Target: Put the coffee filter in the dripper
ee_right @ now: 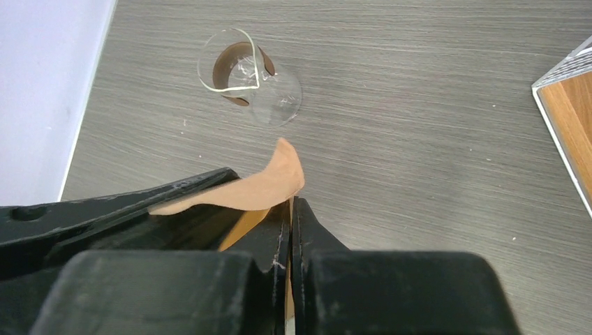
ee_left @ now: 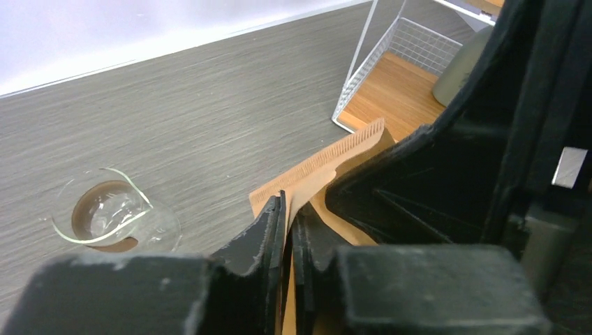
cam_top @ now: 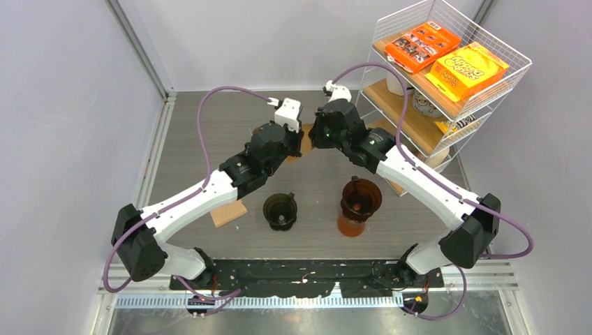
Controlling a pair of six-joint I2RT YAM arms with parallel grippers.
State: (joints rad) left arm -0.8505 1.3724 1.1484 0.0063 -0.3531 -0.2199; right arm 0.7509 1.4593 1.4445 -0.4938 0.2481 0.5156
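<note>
Left wrist: left tool [ee_left: 287, 209], right tool [ee_right: 291, 209] tight on coffee filter [ee_left: 328, 164]; glass carafe [ee_left: 112, 216] nearby.

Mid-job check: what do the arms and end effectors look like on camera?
The left arm and right arm have white link shells and chunky black joint housings. A purple cable loops along each. The left end effector and right end effector are matte black, with two flat fingers each.

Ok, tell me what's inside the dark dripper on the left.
No filter in the dark dripper: only its bare wall and a pale spot at the bottom show. What lies beneath is covered. The brown filter is farther back.
</note>
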